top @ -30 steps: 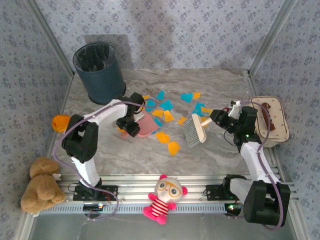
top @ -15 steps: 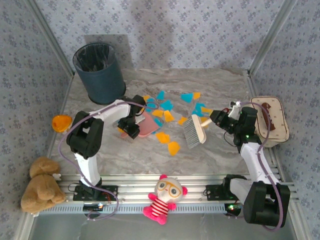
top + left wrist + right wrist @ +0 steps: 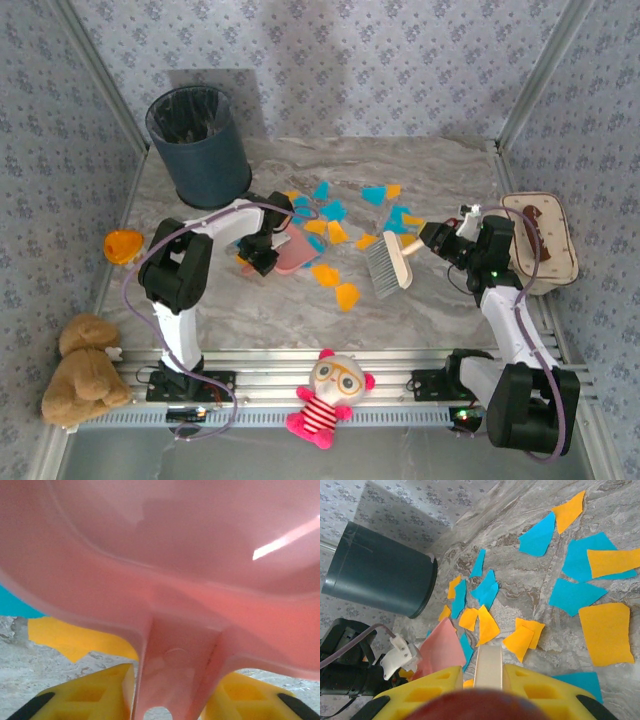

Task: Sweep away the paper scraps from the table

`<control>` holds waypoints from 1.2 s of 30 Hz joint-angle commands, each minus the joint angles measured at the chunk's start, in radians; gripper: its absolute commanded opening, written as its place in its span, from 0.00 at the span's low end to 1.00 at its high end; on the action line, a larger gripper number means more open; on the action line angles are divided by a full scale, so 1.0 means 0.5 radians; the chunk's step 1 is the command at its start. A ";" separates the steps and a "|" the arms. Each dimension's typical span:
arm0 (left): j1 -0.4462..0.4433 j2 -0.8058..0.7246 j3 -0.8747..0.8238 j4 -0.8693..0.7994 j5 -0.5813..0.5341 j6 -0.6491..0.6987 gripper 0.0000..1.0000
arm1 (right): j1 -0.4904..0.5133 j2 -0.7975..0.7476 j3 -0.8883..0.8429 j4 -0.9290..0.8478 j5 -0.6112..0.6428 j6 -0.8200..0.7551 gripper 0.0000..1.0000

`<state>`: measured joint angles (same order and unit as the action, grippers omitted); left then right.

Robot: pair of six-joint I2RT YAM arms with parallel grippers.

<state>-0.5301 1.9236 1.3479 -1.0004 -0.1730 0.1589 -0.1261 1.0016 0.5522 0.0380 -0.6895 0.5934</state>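
Orange and cyan paper scraps (image 3: 327,211) (image 3: 605,632) lie scattered over the middle of the marble table (image 3: 430,310). A pink dustpan (image 3: 295,252) (image 3: 175,540) rests at their left edge, over an orange scrap (image 3: 75,640). My left gripper (image 3: 260,258) (image 3: 176,672) is closing on the dustpan's handle, a yellow finger (image 3: 100,690) on each side. My right gripper (image 3: 432,238) (image 3: 488,675) is shut on the cream handle (image 3: 488,667) of a brush (image 3: 388,262). The bristles rest on the table to the right of the scraps.
A dark bin (image 3: 200,145) (image 3: 375,572) stands at the back left. A cream tray (image 3: 545,240) sits at the right edge and an orange cup toy (image 3: 122,245) at the left edge. A teddy bear (image 3: 85,370) and a doll (image 3: 328,395) lie by the front rail.
My left gripper's fingers have closed in on the dustpan handle and the left arm has shifted slightly. The right arm and brush have hardly moved.
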 commanded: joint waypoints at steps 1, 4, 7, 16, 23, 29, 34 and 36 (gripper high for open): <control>0.002 -0.011 0.062 -0.070 -0.012 0.019 0.36 | -0.016 -0.045 -0.003 0.004 -0.056 -0.019 0.00; -0.005 -0.023 0.074 -0.070 -0.005 0.016 0.34 | -0.021 -0.049 -0.003 -0.004 -0.057 -0.021 0.00; -0.014 -0.045 0.088 -0.070 -0.004 0.017 0.33 | -0.022 -0.056 -0.003 -0.011 -0.053 -0.027 0.00; -0.115 -0.122 0.229 -0.096 -0.043 0.055 0.29 | -0.042 -0.091 -0.011 -0.036 -0.048 -0.034 0.00; -0.298 -0.031 0.422 -0.119 0.011 0.157 0.29 | -0.073 -0.129 -0.014 -0.114 -0.002 -0.070 0.00; -0.423 0.065 0.563 -0.109 0.112 0.280 0.29 | -0.097 -0.191 -0.021 -0.224 0.072 -0.117 0.00; -0.493 0.166 0.660 -0.125 0.137 0.359 0.29 | -0.133 -0.208 -0.034 -0.308 0.141 -0.138 0.00; -0.504 0.205 0.686 -0.119 0.155 0.383 0.29 | -0.149 -0.209 -0.047 -0.314 0.143 -0.137 0.00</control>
<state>-0.7746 2.0010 1.6524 -1.0294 -0.1230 0.3069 -0.1867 0.9142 0.5350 -0.0910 -0.6331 0.5411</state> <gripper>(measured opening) 0.293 0.253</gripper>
